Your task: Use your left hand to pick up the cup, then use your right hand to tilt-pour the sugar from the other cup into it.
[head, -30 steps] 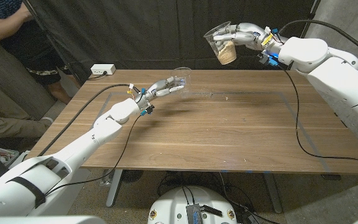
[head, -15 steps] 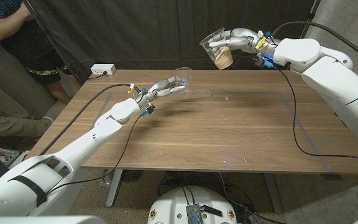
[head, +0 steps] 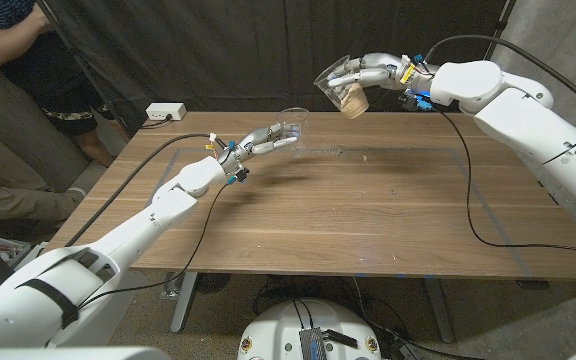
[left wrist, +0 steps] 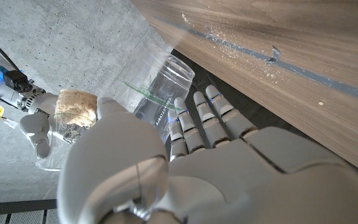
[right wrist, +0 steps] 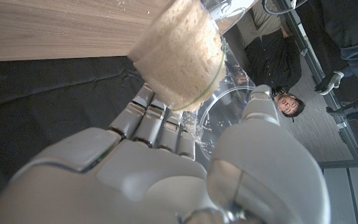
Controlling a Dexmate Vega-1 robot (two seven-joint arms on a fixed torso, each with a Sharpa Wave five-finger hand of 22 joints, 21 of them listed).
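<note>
Holding the empty cup [head: 290, 120] up off the tabletop [head: 368, 215], your left robot hand [head: 265, 140] has its fingers wrapped around it as a steady target. Your right robot hand [head: 368, 75] grips the sugar cup [head: 343, 88], already tipped toward it but above and well apart to the right, so close that gap before pouring.

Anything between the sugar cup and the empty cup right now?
Nothing: in the head view only open air above the table separates the sugar cup from the empty cup.
</note>
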